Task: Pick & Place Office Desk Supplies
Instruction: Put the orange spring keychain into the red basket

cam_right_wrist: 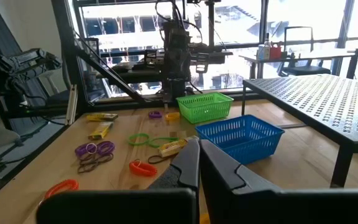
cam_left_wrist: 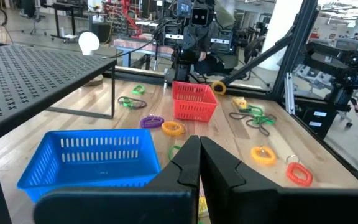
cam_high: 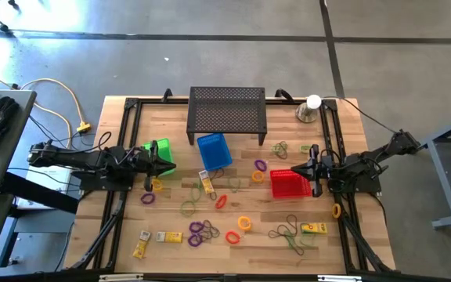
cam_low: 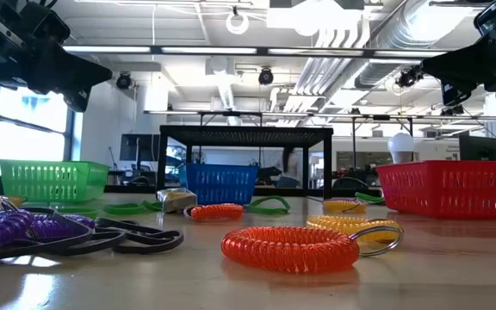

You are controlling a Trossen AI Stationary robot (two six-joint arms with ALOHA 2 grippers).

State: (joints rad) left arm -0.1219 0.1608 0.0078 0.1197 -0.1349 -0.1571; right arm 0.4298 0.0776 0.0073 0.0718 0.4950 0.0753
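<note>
Coloured loops [cam_high: 203, 231] and packets [cam_high: 169, 236] lie scattered in front of the stand [cam_high: 227, 111]; nothing is picked yet. Left gripper [cam_high: 155, 162] and right gripper [cam_high: 308, 170] wait empty, fingers together; next, one must open over a loop.

Black perforated stand [cam_high: 227, 114], blue basket [cam_high: 214, 151], green basket [cam_high: 160, 155], red basket [cam_high: 290, 184]

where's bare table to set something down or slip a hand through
Bare wood lies between the green basket and the black stand, and along the near edge between the yellow packets and the green loops. The middle, from the blue basket to the red basket, is crowded with loops.
</note>
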